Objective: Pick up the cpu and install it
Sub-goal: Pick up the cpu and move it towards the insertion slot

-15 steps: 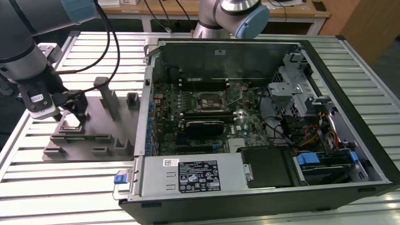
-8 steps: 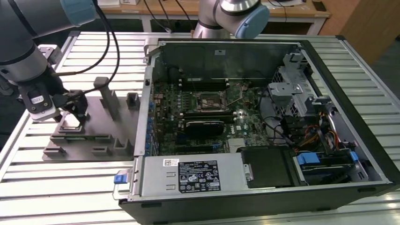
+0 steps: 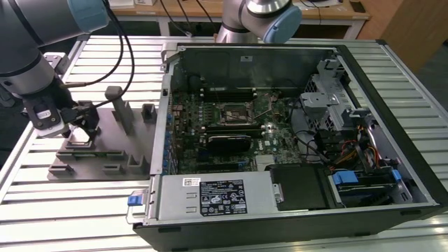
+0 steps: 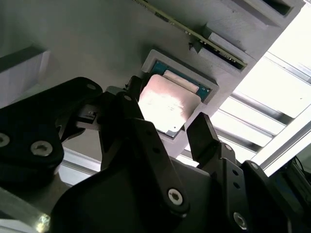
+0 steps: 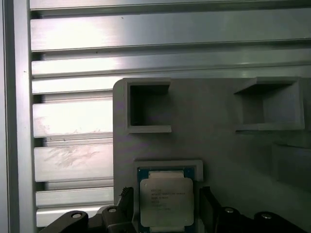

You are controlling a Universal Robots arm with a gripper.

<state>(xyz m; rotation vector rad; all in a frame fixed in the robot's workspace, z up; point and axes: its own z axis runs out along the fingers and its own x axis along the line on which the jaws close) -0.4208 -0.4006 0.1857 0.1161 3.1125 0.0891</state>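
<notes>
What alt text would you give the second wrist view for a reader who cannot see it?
The open gripper straddles the cpu, one black finger on each side. The cpu is a silver square chip lying flat in its recess in the grey tray. Bright metal table slats run beyond the tray's edge.

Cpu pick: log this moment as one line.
stage: pre-grasp | gripper: open, astride cpu | cpu: flat in grey tray recess, not lifted | install: not done
</notes>
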